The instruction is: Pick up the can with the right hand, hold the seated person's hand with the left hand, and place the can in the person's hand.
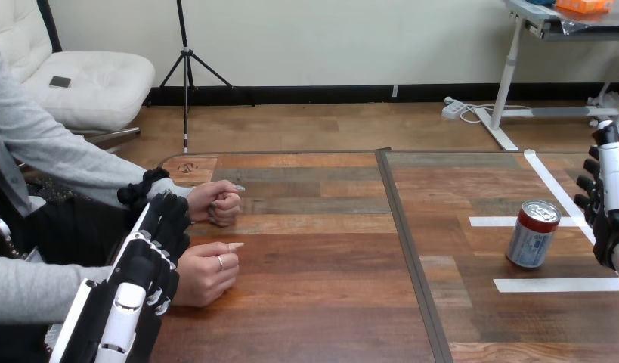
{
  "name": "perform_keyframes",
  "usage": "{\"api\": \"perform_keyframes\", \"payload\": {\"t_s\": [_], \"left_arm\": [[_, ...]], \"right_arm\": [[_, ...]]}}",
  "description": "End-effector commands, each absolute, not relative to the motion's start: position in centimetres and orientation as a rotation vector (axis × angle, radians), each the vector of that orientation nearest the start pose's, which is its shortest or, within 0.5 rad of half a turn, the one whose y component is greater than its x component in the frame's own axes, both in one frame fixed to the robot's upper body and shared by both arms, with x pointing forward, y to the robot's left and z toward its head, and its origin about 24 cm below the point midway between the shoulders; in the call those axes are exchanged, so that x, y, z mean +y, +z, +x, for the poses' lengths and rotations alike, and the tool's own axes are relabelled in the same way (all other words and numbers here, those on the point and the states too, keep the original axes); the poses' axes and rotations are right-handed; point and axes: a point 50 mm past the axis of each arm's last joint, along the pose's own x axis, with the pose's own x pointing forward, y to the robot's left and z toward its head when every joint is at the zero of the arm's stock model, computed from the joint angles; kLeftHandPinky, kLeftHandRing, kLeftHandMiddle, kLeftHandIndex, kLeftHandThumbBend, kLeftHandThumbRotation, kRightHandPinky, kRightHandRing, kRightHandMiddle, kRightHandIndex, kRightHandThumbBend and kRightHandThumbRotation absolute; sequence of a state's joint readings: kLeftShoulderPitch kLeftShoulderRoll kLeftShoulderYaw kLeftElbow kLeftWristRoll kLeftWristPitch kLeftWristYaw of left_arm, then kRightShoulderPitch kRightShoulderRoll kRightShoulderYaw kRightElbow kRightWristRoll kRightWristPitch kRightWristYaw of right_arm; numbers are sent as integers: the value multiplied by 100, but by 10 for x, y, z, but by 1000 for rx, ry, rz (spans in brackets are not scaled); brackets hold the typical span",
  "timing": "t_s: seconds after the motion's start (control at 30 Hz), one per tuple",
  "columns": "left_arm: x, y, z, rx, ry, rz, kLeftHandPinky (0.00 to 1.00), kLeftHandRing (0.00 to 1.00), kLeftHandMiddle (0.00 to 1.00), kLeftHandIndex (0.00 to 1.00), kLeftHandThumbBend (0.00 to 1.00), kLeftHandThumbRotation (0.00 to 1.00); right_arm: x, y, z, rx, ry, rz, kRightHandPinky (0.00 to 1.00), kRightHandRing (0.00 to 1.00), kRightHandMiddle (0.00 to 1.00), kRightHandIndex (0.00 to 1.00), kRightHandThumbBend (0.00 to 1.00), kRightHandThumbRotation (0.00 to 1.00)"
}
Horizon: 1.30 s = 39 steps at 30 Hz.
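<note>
Head view: the right hand (605, 208) stands on edge, fingers loosely spread, grasping nothing. The can (533, 234) stands upright on the table (314, 302) just to the left of that hand, apart from it. The left hand (151, 261) is released as well, fingers relaxed. The person's nearer hand (208, 274) lies fisted just to its right; contact cannot be told. The person's farther hand (218, 203) rests just beyond its fingertips.

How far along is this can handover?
Nothing is finished. The can stands on the table, untouched; the right robot hand is open beside it, apart. The left robot hand lies by the person's nearer hand, a fist; a hold cannot be confirmed. Remaining: grasp, hand-hold, placing.
</note>
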<state>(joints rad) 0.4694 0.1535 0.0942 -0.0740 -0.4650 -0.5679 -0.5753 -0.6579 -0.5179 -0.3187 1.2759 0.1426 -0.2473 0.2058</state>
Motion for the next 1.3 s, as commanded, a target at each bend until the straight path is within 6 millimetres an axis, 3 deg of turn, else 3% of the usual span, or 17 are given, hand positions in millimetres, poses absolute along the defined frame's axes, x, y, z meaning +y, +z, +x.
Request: {"api": "perform_keyframes", "payload": {"t_s": [0.0,0.73,1.27], "left_arm": [[207,49,148,-362,-262,-106,100,99,96,96,48,88],[208,49,151,-374,-265,-106,100,98,96,95,49,85],[209,51,152,-375,-280,-120,100,99,97,95,44,85]], "right_arm": [[-319,63,339,163,-243,-14,100,100,100,100,85,100],[-307,43,334,227,-201,-55,100,100,100,100,96,100],[-300,35,332,261,-171,-125,100,100,100,100,93,100]]}}
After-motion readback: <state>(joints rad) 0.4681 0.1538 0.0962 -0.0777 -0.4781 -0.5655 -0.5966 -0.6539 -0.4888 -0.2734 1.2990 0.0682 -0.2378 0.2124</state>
